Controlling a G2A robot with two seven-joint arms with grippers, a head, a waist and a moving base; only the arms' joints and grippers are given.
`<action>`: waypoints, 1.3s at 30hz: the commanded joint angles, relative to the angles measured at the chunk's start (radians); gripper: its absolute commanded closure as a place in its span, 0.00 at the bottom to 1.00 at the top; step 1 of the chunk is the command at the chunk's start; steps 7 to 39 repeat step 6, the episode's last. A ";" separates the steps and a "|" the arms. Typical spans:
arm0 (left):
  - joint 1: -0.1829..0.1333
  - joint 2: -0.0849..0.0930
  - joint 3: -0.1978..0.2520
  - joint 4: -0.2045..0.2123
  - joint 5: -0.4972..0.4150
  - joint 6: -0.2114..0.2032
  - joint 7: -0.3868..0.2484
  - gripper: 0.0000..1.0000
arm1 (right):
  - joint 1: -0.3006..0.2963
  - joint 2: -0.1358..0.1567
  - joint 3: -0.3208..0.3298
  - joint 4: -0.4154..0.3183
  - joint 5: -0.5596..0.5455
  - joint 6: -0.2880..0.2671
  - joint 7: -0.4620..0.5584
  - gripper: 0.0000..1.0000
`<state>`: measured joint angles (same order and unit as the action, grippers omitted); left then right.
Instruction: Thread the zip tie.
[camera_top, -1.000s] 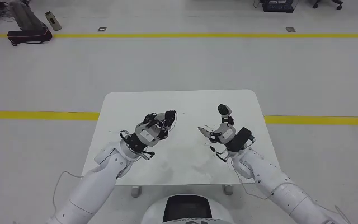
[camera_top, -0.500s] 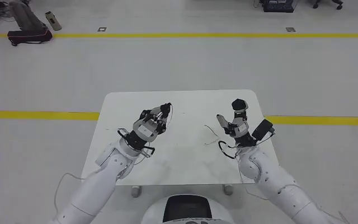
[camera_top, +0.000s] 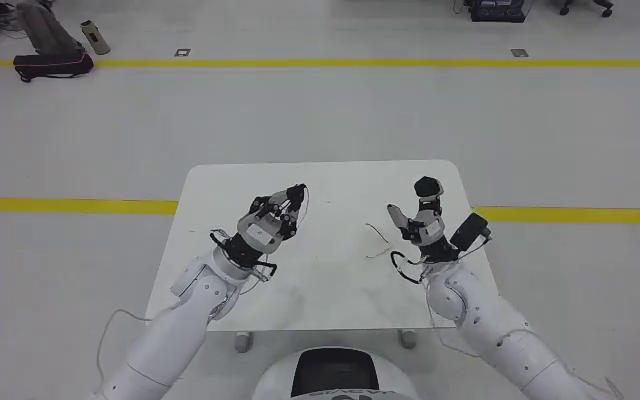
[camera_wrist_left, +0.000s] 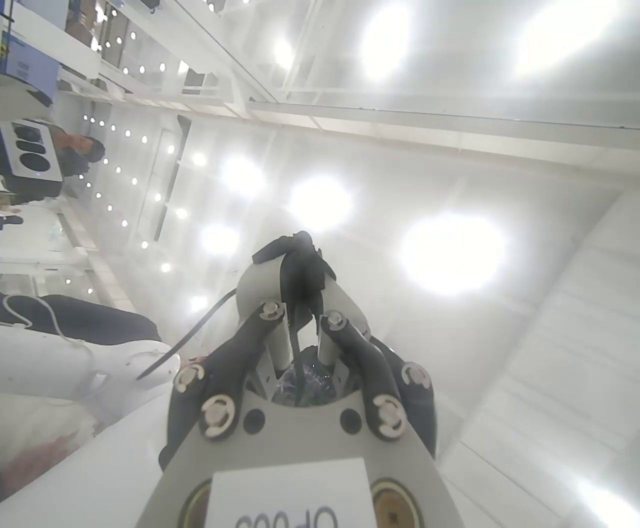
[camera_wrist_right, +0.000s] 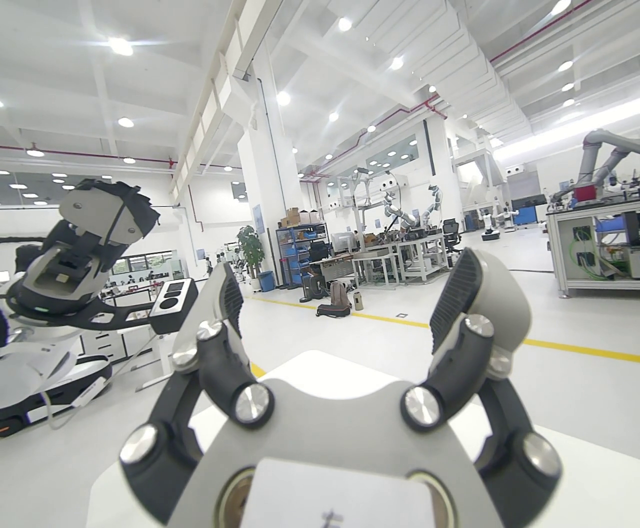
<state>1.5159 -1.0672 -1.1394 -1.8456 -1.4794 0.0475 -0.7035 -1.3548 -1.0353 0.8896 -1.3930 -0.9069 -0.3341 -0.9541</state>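
Your left pincer (camera_top: 290, 200) is clenched on the black zip tie (camera_wrist_left: 175, 351). The strap sits between its taped fingertips, and the free tail sticks out to one side. This pincer hangs above the table (camera_top: 330, 285), left of the middle. Your right pincer (camera_wrist_right: 350, 295) is released, its ribbed fingers spread wide, and it is held above the table's right part, well apart from the left one. A thin pale strand (camera_top: 376, 240) lies on the table near it; I cannot tell what it is.
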 joint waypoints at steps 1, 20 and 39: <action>0.000 0.000 0.000 0.000 0.000 0.000 0.000 1.00 | 0.000 0.000 0.000 0.000 0.000 0.000 0.000 0.00; 0.000 0.000 0.000 0.000 0.000 0.000 0.000 1.00 | 0.000 0.000 0.000 0.000 0.000 0.000 0.000 0.00; 0.000 0.000 0.000 0.000 0.000 0.000 0.000 1.00 | 0.000 0.000 0.000 0.000 0.000 0.000 0.000 0.00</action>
